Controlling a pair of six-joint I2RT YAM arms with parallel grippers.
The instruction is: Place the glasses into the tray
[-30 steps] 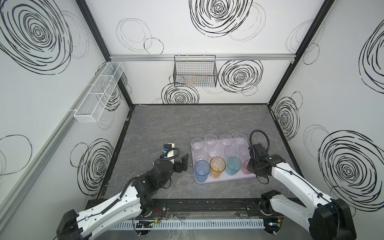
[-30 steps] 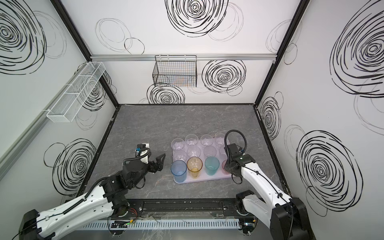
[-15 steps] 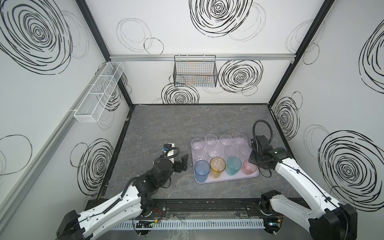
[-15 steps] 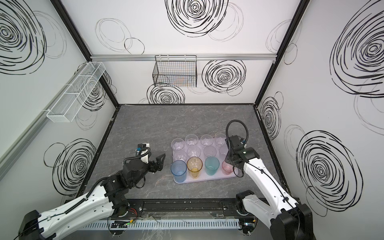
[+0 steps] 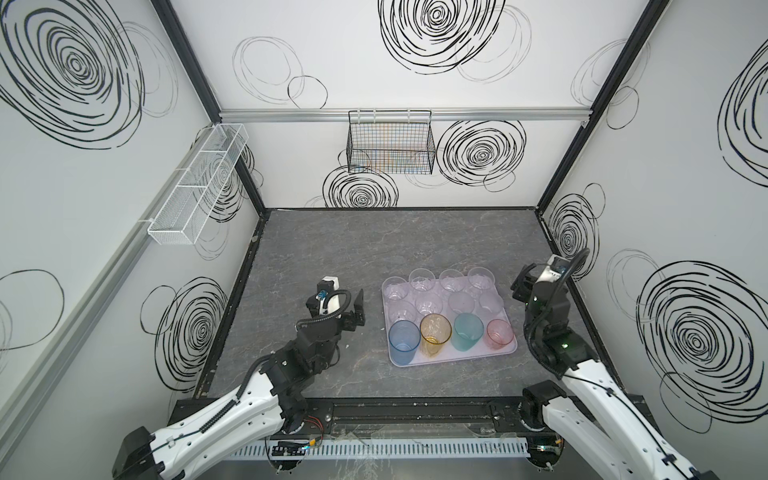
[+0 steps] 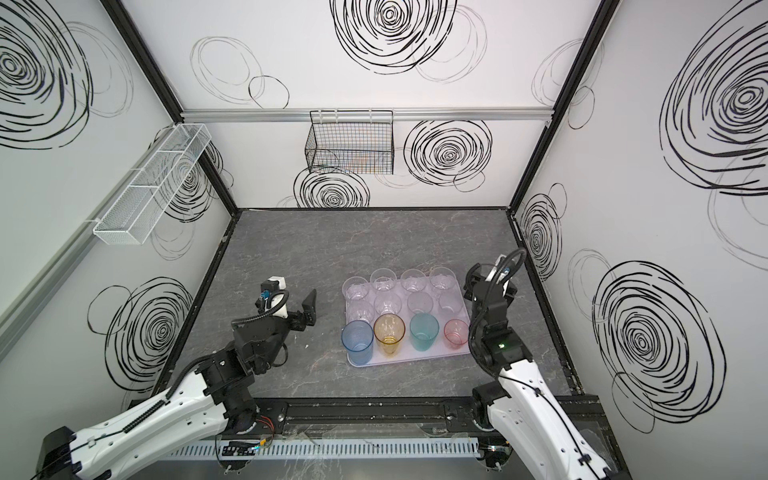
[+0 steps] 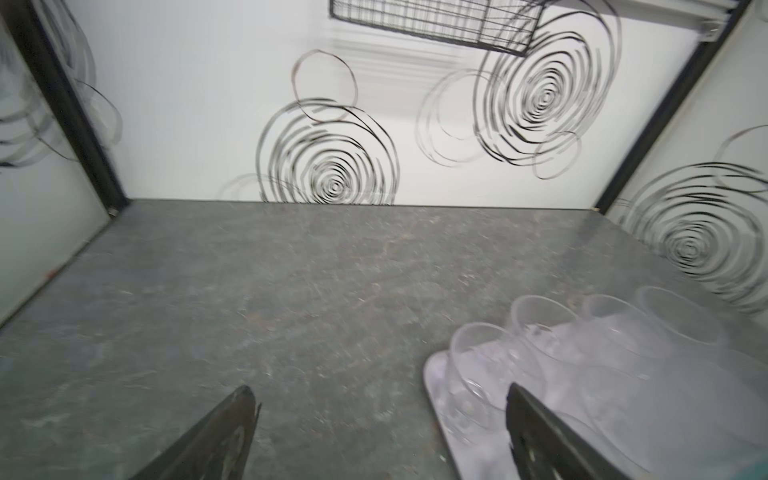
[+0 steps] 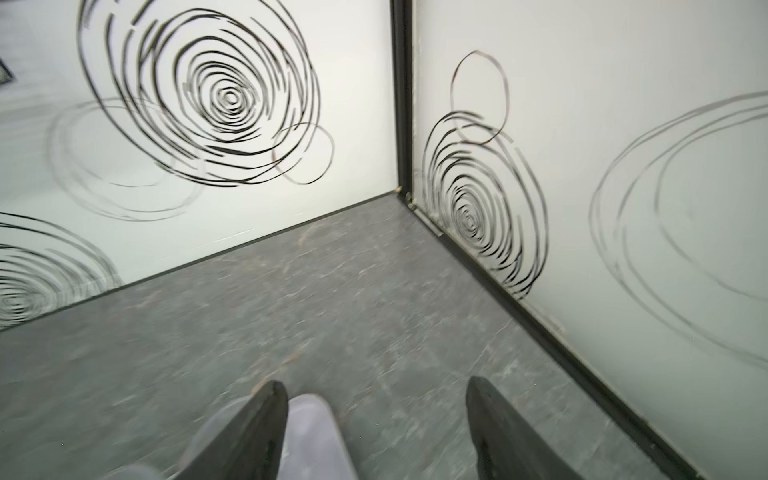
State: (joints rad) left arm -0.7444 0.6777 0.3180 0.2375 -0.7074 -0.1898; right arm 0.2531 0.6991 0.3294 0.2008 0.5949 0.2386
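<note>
1. On the tray (image 5: pixel 455 358), you had all twelve glasses standing upright, mouths up, in three rows of four.
2. Along the tray's near edge stood the tinted row. The blue glass (image 5: pixel 403 341) was at the left end, then the amber glass (image 5: pixel 435 334) and the teal glass (image 5: pixel 468 331). The shorter pink glass (image 5: pixel 500 333) stood at the right end.
3. The two rows toward the tray's far edge held the eight clear glasses (image 5: pixel 424 279). Neighbours stood close together; whether any touched could not be told.
4. Your left gripper (image 7: pixel 379 395) hung off the tray's left side, near it but apart from it, over the bare tabletop (image 5: pixel 332 249). Its jaws stood wide apart with nothing between them. Its wrist view showed one corner of the tray and several clear glasses, somewhat blurred.
5. Your right gripper (image 8: pixel 376 386) sat just off the tray's right side, near its far corner and clear of the glasses. Its jaws stood apart with tabletop and a bit of the tray showing between them. Its wrist view caught a rounded corner of the tray at the frame's lower edge, blurred.
6. A black wire basket (image 5: pixel 390 143) hung on the wall beyond the tray's far edge.
7. A white mesh basket (image 5: pixel 197 187) hung on the wall well to the tray's left.
</note>
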